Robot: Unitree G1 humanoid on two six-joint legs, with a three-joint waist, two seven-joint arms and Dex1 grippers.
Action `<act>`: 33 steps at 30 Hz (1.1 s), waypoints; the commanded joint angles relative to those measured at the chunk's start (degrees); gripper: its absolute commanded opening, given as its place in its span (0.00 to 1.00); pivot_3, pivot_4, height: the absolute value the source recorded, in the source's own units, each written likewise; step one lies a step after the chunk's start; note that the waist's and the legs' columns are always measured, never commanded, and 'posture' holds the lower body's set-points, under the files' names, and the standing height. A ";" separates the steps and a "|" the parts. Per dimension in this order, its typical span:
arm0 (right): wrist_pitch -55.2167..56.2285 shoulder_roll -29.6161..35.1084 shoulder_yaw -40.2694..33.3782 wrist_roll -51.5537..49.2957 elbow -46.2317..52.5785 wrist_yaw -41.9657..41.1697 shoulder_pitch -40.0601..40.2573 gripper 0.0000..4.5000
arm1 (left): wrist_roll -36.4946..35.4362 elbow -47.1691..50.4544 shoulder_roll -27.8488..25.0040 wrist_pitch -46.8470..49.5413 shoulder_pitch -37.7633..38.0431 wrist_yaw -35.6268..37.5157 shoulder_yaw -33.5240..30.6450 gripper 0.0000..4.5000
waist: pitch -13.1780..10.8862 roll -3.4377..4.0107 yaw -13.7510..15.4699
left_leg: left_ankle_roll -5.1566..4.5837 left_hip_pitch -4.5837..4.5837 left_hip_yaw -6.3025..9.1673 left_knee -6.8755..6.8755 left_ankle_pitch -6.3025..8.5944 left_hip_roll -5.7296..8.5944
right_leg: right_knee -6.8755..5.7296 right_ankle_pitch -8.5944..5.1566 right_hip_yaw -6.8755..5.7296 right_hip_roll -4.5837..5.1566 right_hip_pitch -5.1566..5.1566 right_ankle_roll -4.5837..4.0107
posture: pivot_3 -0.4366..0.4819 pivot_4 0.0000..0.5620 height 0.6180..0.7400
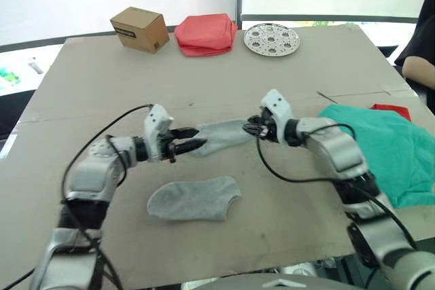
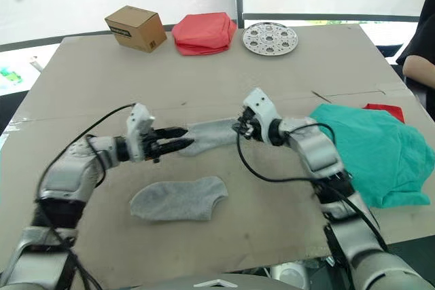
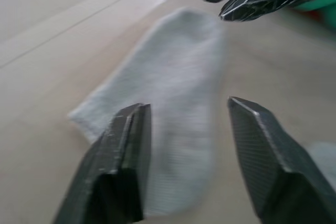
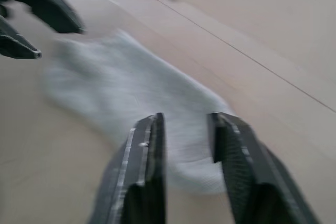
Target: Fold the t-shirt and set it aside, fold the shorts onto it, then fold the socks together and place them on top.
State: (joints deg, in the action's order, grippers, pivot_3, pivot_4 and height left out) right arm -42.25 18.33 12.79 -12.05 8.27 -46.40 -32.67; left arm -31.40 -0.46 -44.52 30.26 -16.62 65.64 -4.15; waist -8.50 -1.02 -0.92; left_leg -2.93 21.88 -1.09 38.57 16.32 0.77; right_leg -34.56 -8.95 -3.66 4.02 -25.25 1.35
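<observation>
One grey sock (image 1: 221, 134) lies flat mid-table between the left gripper (image 1: 194, 139) and right gripper (image 1: 254, 127) — both spread, gripping nothing — with the other sock (image 1: 194, 199) nearer and the shorts (image 1: 387, 151) heaped to the right.

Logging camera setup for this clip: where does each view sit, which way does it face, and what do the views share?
Left eye view: on the head, looking forward and down at the table; both arms show, the left gripper and right gripper at either end of one sock.
Right eye view: its stereo twin, same scene.
Left wrist view: looks along its own open fingers down that sock's length to the right gripper.
Right wrist view: faces back along the same sock toward the left gripper.
All four share that sock.
</observation>
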 commanded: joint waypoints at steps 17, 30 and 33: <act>14.71 15.61 7.93 -4.83 17.49 -15.13 16.16 0.59 | 10.61 30.75 -8.13 -8.86 16.76 3.80 9.58 0.83 | -0.02 -0.03 1.99 | -0.30 -0.17 0.04 0.02 0.20 -0.03 | 0.17 -0.27 -0.10 0.01 0.22 -0.08 | 0.48 0.27 1.00; 7.93 21.36 -0.15 -10.38 26.94 -10.23 24.46 0.59 | 23.02 0.05 0.74 -19.05 -24.68 26.62 35.55 0.83 | -0.04 -0.14 1.69 | -0.44 -0.14 -0.04 0.28 0.25 -0.01 | 0.17 -0.32 -0.06 -0.20 0.36 0.15 | 0.48 0.27 1.00; 7.11 21.29 -0.65 -10.45 28.58 -8.13 25.83 0.59 | 24.61 -6.69 3.44 -24.94 -28.78 26.86 39.51 0.83 | -0.05 -0.16 1.71 | -0.56 -0.13 -0.07 0.36 0.32 -0.04 | 0.18 -0.35 0.00 -0.22 0.35 0.15 | 0.48 0.27 1.00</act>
State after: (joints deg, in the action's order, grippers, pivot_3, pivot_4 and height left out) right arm -34.87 39.57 13.59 -21.17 33.87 -55.70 -7.05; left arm -7.68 -4.58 -41.64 9.29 -43.44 91.81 33.94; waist -8.55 -1.17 0.78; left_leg -3.51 21.75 -1.16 38.94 16.65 0.74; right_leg -34.39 -9.31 -3.65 3.80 -24.90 1.50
